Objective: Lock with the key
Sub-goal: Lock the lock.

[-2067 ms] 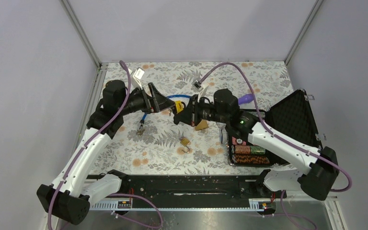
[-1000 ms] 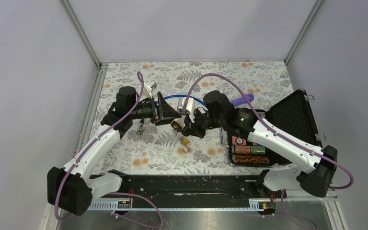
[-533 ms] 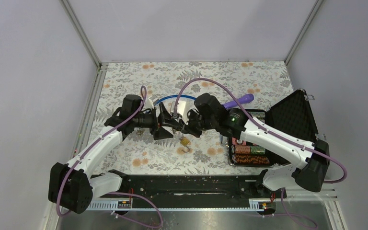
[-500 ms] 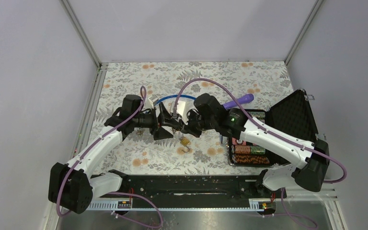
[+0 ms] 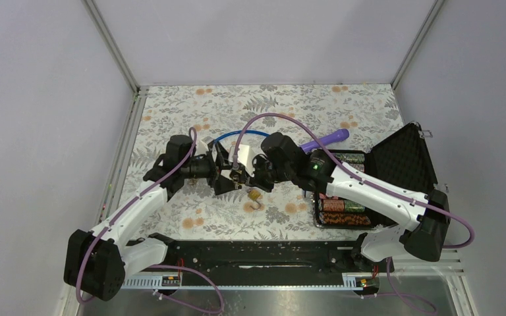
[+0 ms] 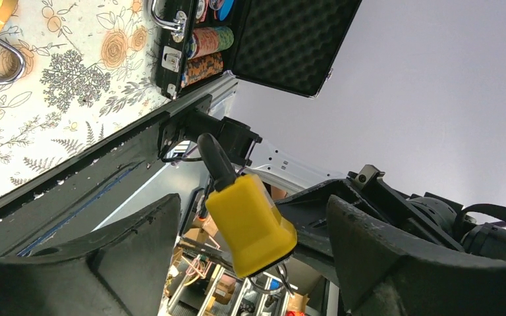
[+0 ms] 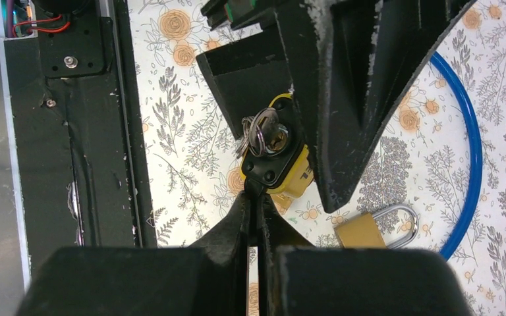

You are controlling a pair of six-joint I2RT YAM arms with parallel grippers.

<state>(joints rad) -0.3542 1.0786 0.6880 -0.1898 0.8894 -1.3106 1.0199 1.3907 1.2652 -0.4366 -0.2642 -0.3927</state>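
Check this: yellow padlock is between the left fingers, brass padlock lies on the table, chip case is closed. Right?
No. The chip case is open, lid tilted back, as the top view shows. The yellow padlock is between the left fingers, and the brass padlock lies on the table.

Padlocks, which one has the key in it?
The yellow padlock in the right gripper, keys in its keyhole; the brass padlock lies on the table.
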